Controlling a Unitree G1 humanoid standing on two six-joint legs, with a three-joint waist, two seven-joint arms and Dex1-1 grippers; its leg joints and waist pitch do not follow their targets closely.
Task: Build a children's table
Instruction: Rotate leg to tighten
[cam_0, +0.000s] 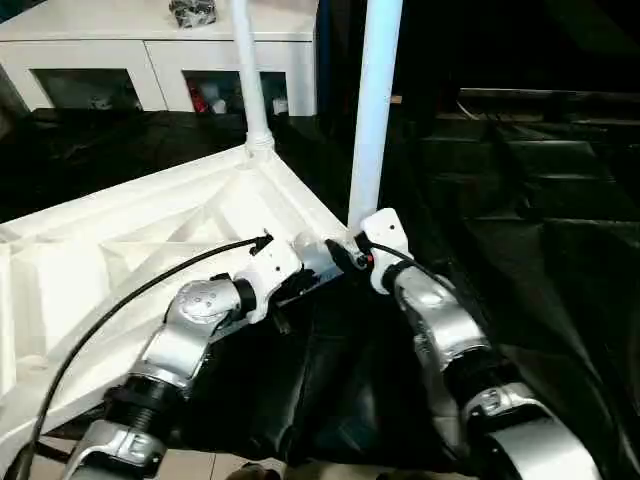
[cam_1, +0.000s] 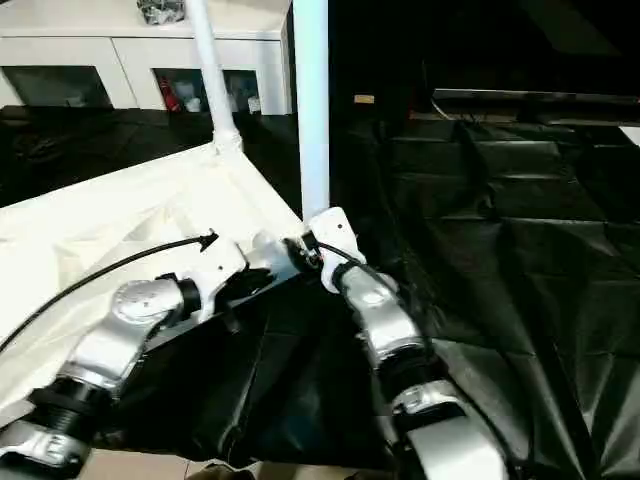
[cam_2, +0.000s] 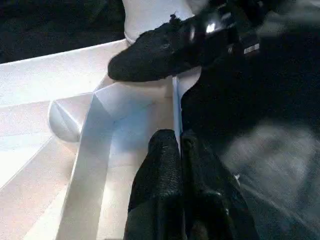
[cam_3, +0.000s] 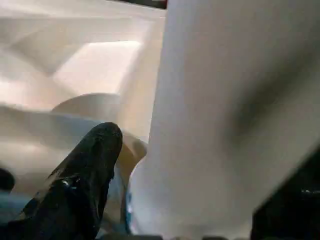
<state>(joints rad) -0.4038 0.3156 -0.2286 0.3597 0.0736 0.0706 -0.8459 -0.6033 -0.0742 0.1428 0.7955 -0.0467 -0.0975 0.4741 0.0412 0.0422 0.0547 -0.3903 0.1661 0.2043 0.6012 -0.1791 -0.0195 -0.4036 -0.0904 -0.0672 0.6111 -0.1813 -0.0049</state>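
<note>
The white tabletop (cam_0: 120, 250) lies upside down on black cloth, ribbed underside up. One white leg (cam_0: 250, 70) stands in the far corner socket. A second leg (cam_0: 372, 110) stands upright in the near right corner. My left gripper (cam_2: 179, 142) is shut on the thin rim of the tabletop, just beside that corner. My right gripper (cam_3: 195, 170) sits at the foot of the second leg (cam_3: 225, 100) with the jaws open around it. One of its fingers (cam_3: 100, 150) stands a little apart from the tube.
A white glass-door cabinet (cam_0: 160, 50) stands behind the tabletop, with a small grey object (cam_0: 192, 12) on top. Creased black cloth (cam_0: 520, 200) covers the work table to the right. A black cable (cam_0: 130, 290) runs over my left forearm.
</note>
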